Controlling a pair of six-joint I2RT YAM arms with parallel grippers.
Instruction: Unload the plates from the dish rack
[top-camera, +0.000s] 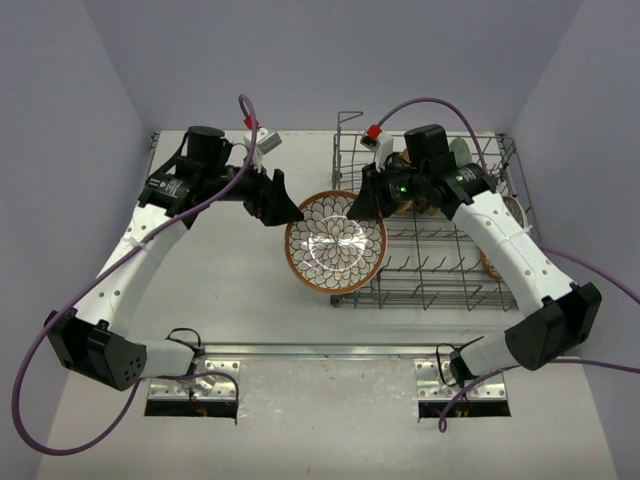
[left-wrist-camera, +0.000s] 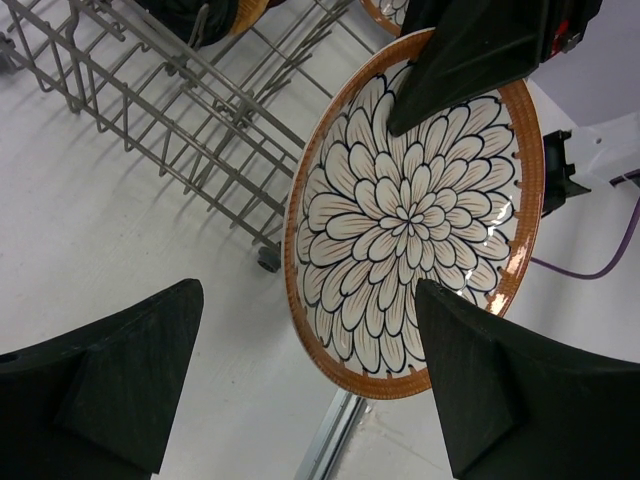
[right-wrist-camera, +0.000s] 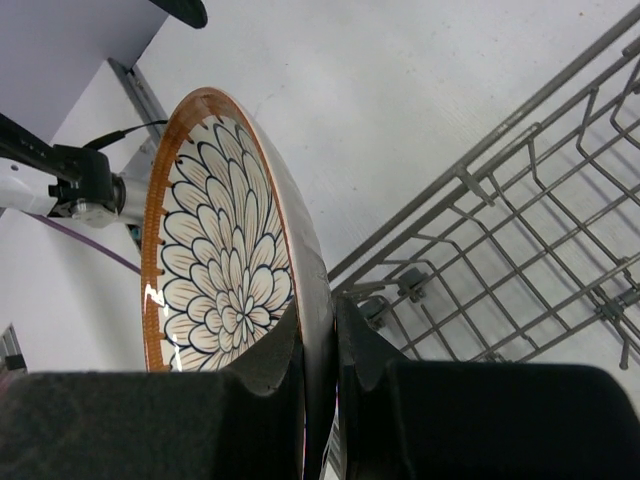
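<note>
I read: right tool (top-camera: 358, 205) pinching rim of petal plate (top-camera: 335, 240) — 9 o'clock of dish rack (top-camera: 440, 262) | left tool (top-camera: 288, 200) agape, 10 o'clock of plate

So my right gripper (top-camera: 361, 206) pinches the plate (top-camera: 335, 240) at its far-right edge, above the dish rack (top-camera: 440, 275)'s left rim and partly over the table (top-camera: 230, 290). My left gripper (top-camera: 285, 207) sits just left of it, jaws apart, not touching. Other plates (left-wrist-camera: 225, 15) stand in the rack, further right.

Robot lab cell: bare white table (top-camera: 240, 290), plain pale walls (top-camera: 70, 130), bolted metal mounts (top-camera: 195, 385).
</note>
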